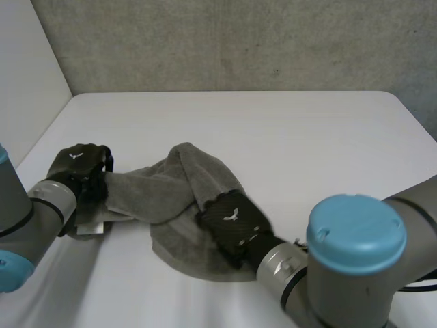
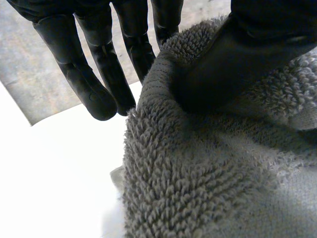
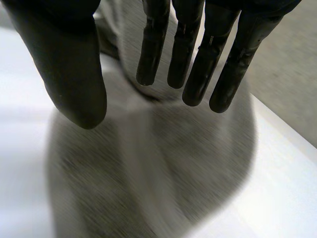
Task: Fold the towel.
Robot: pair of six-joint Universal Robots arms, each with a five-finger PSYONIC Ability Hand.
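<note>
Head view: grey towel [image 1: 181,188] lies bunched on the white bench [image 1: 307,137], its long axis running left to right between the two hands. Left hand [image 1: 80,167] has the left end, with its thumb sunk in the pile and straight fingers [image 2: 91,87] behind the rolled edge, pinching it. Right hand [image 1: 232,220] is spread over the near-right bulk, gripping nothing, and looks nearer the loose mass. Each hand's back carries a small white emblem; no writing is readable
</note>
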